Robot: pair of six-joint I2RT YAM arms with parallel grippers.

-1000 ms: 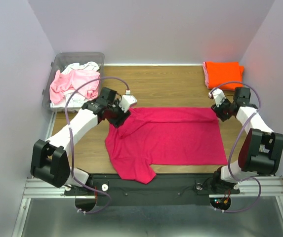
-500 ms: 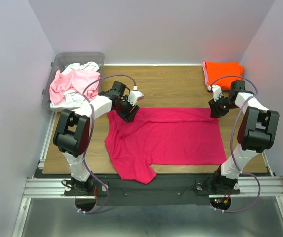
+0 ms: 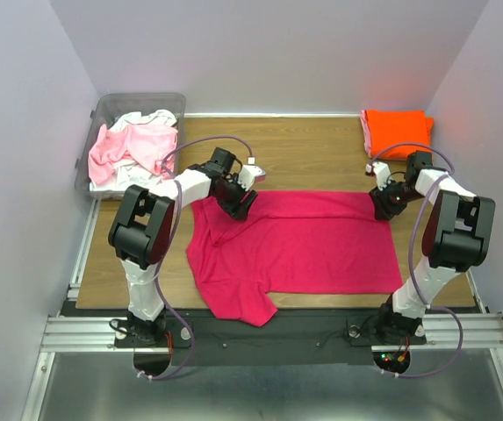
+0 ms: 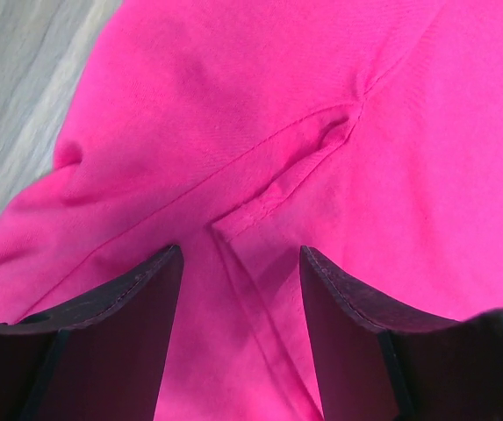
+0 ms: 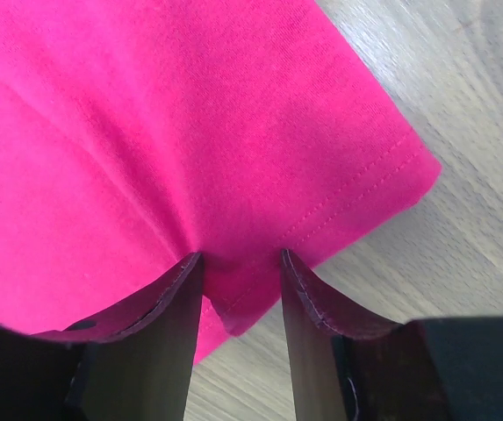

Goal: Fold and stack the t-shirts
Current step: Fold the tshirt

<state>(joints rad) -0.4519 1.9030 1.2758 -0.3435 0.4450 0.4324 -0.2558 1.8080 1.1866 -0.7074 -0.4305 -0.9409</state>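
A deep magenta t-shirt [image 3: 297, 242] lies spread flat on the wooden table, one sleeve hanging toward the near edge. My left gripper [image 3: 239, 196] hovers low over its far left shoulder. In the left wrist view that gripper [image 4: 242, 254] is open, with a stitched seam [image 4: 279, 189] of the shirt between its fingers [image 4: 119, 333]. My right gripper [image 3: 381, 204] sits at the shirt's far right corner. The right wrist view shows this gripper [image 5: 240, 256] open, its tips pressing the hemmed corner [image 5: 260, 281], which bunches between them. A folded orange t-shirt [image 3: 397, 132] rests at the back right.
A clear plastic bin [image 3: 111, 110] at the back left holds a pale pink t-shirt [image 3: 126, 146] and a white one [image 3: 149, 117]. Bare wood [image 3: 304, 153] shows behind the magenta shirt. Walls close in on both sides.
My left gripper has slid right onto the shirt's shoulder, its elbow swinging in. My right gripper has come down and leftward onto the far right corner.
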